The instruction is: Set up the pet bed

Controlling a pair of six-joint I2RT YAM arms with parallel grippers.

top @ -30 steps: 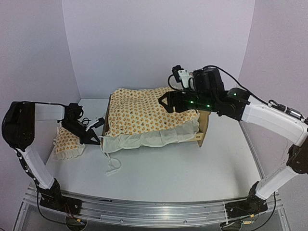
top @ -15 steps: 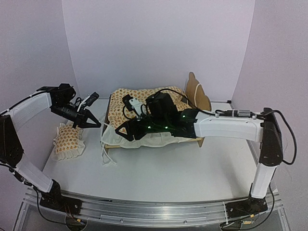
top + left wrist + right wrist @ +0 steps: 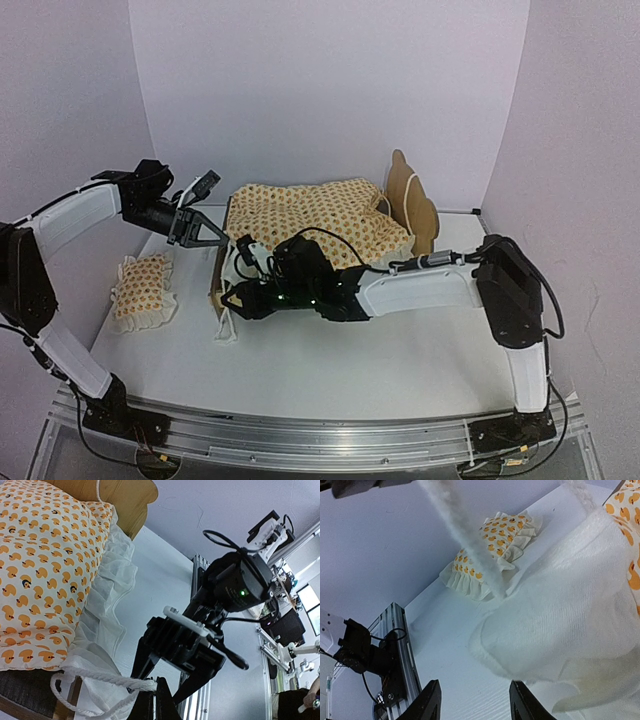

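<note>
While white cord [image 3: 100, 679] of bedding [image 3: 310, 215] is pinched, apparently, in clenched left gripper [image 3: 205, 235] up at bed's left end, right gripper [image 3: 232, 300] is seen low at near-left corner — fingers parted, nothing between them. Bed frame [image 3: 412, 200] is set at middle of table [image 3: 350, 370], headboard to right — bedding draped over it. Pillow [image 3: 140, 290] is noted on table, left of frame, apart.

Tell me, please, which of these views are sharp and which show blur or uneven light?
Top external view: evenly lit and sharp, soft shadows on the table under the right arm. Left wrist view: the orange-print bedding is crisp, the far background softer. Right wrist view: the white cord close to the lens is blurred; the pillow behind it is fairly sharp.
</note>
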